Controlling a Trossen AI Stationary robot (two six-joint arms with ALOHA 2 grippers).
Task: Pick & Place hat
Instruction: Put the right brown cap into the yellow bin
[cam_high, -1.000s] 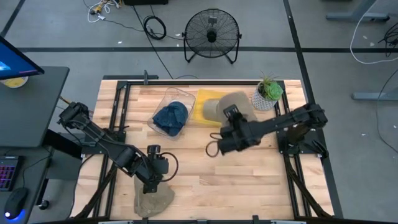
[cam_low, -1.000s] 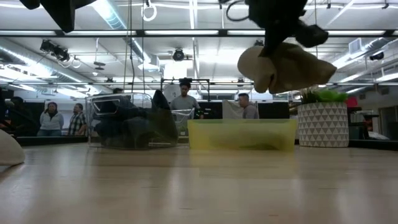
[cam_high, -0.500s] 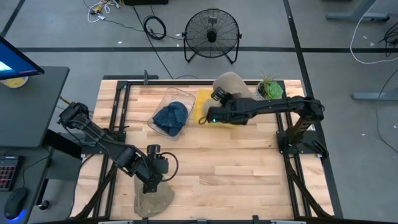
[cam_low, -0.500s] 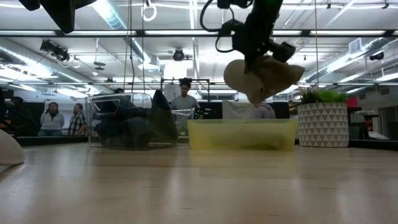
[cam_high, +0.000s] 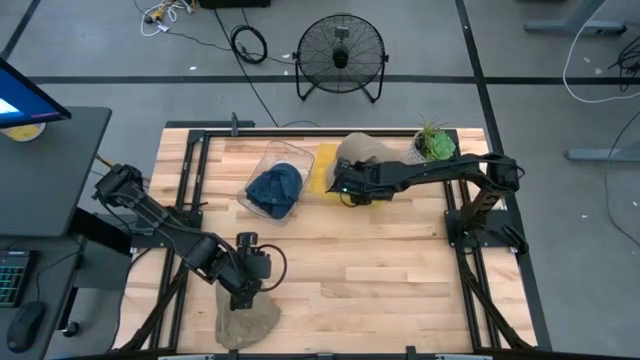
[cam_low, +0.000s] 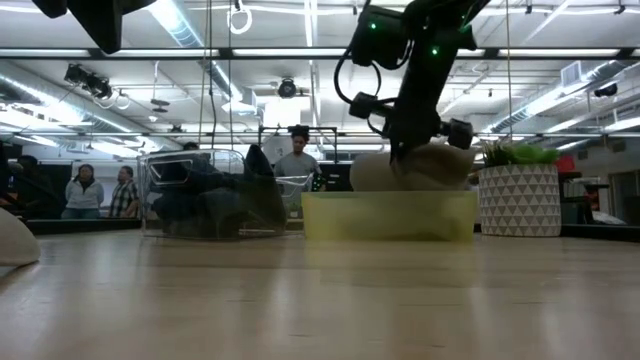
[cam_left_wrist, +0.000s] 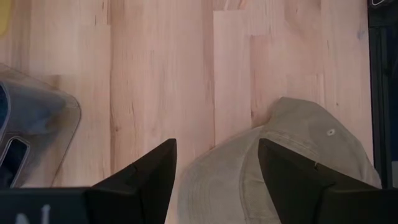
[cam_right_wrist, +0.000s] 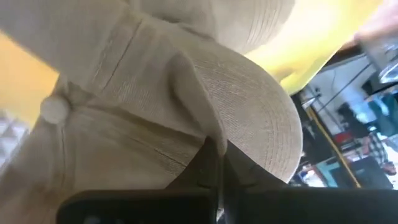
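Beige fabric is bunching in the right gripper (cam_high: 347, 186), whose 2 fingers are pinching tight on a tan hat (cam_high: 362, 155) and holding it over the yellow bin (cam_high: 322, 170) at the table's (cam_high: 400, 270) far side. Its crown is sitting at the bin's rim in the low view. The left gripper (cam_high: 243, 291) is hovering with fingers spread above a second tan hat (cam_high: 250, 323) lying at the near edge, gripping nothing.
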